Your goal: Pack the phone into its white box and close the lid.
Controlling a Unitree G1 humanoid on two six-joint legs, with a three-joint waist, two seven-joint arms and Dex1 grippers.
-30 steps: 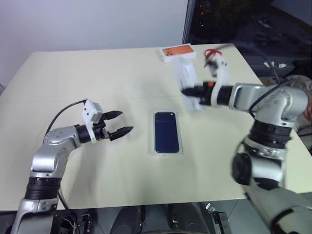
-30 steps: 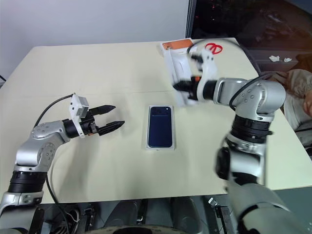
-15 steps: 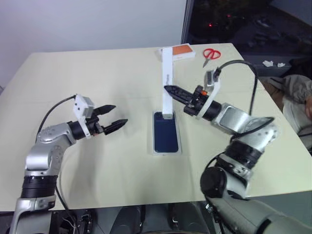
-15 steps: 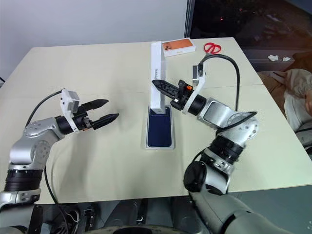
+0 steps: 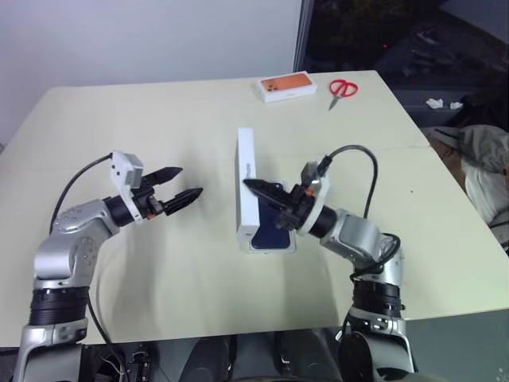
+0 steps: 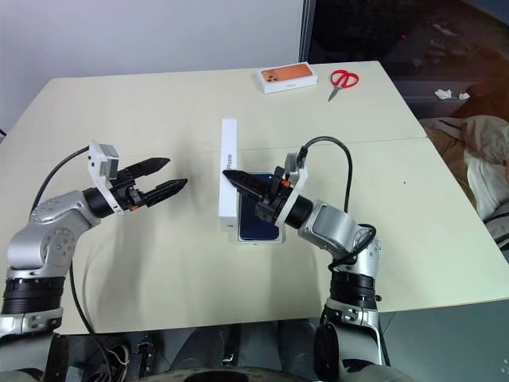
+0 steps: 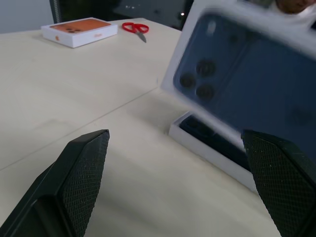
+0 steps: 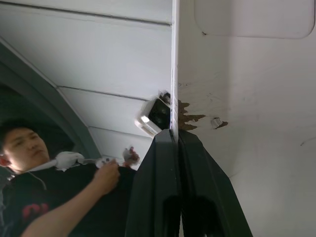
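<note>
The right gripper (image 5: 253, 188), two black fingers at the end of a silver arm, is pinched tight on the wall of the lid (image 5: 244, 188), a white rectangular cardboard cover that it holds on edge, upright, above the left rim of the white box (image 5: 269, 247), a shallow white cardboard tray lying flat on the pale beige table (image 5: 159, 119). In the left eye view the right forearm reaches in low from the right, elbow bent, the gripper pointing roughly level toward the robot's left. The phone (image 5: 274, 232), a slim glossy dark navy smartphone, lies inside the tray, partly hidden by the gripper. The left gripper (image 5: 186, 197) hovers above the table well left of the lid, its fingers spread wide and empty, pointing level toward the lid, the forearm bent in from the left edge. At the far end lie an orange-topped white box (image 5: 288, 87) and red-handled scissors (image 5: 343, 87).

In the left wrist view the two spread black fingertips (image 7: 81, 170) frame the lid's top face, which bears a printed dark blue phone, tilted over the tray.

In the right wrist view the closed fingers (image 8: 170, 163) clamp the lid's thin wall; its plain white inside seems scuffed with brown marks. A person (image 8: 54, 197) in dark clothing is behind.
</note>
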